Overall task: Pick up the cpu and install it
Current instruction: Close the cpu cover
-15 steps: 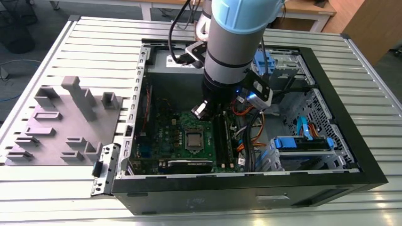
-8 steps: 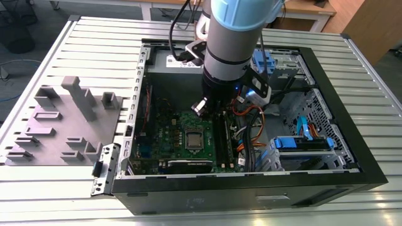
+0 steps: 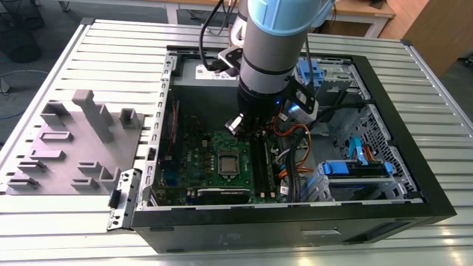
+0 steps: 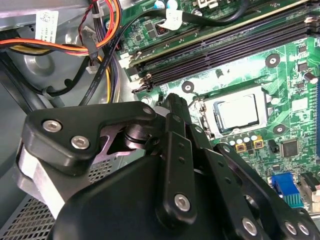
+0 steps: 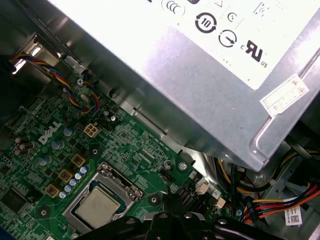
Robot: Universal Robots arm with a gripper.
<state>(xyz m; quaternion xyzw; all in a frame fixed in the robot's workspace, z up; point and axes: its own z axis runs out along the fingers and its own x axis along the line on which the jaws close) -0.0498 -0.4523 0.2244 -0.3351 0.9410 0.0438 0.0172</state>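
- cpu looks already seated in the socket frame on the motherboard, silvery top showing in both wrist views, also
- gripper hovers inside the pc case, above the board and just beside the socket, nothing held as far as the pics show
- the claw is closed
- grey tray sits outside the case, well apart from the socket
- imo pick + place done, can't tell if socket is latched
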